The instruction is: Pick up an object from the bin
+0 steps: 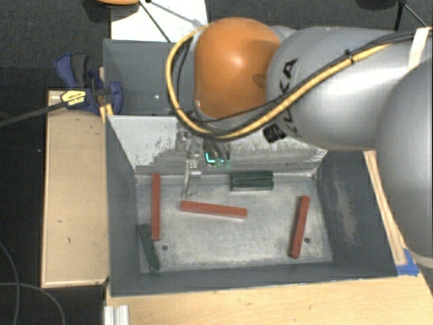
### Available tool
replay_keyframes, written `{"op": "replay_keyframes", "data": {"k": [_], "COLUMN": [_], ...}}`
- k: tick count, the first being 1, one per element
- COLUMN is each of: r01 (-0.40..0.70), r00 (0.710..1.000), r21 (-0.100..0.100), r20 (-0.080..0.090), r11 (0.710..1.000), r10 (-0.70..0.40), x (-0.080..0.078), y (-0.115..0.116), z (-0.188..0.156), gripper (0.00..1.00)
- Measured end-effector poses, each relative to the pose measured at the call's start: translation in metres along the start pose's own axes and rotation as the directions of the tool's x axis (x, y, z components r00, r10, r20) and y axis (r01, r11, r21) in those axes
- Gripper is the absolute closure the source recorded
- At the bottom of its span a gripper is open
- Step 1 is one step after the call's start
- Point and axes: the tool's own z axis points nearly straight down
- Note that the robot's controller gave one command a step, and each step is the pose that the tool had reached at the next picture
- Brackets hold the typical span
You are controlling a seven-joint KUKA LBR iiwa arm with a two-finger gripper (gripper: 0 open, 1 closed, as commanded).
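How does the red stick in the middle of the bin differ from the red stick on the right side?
The middle stick lies almost crosswise, close by the tool; the right stick runs nearly front to back, away from it. The middle stick looks paler, the right stick darker. Both are long, thin and red.

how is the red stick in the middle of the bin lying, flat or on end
Flat: the red stick shows its whole long side along the bin floor.

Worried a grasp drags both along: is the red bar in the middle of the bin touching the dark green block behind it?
Apart. The camera view shows bare bin floor between the red bar and the dark green block.
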Motion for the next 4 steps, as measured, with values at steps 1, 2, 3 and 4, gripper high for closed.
{"op": "replay_keyframes", "data": {"k": [1, 2, 3, 4], "r01": [-0.004, 0.027, -0.026, 0.007], "r00": [1.000, 1.000, 1.000, 1.000], "r21": [-0.002, -0.003, -0.002, 0.001], "r20": [0.008, 0.014, 0.010, 0.001], "r11": [1.000, 1.000, 1.000, 1.000], "r10": [0.004, -0.027, 0.026, -0.007], "x": [-0.002, 0.000, 0.010, 0.015], "y": [-0.001, -0.010, -0.032, -0.041], "z": [-0.005, 0.046, 0.122, 0.151], "gripper": [0.00, 0.00, 0.00, 0.00]}}
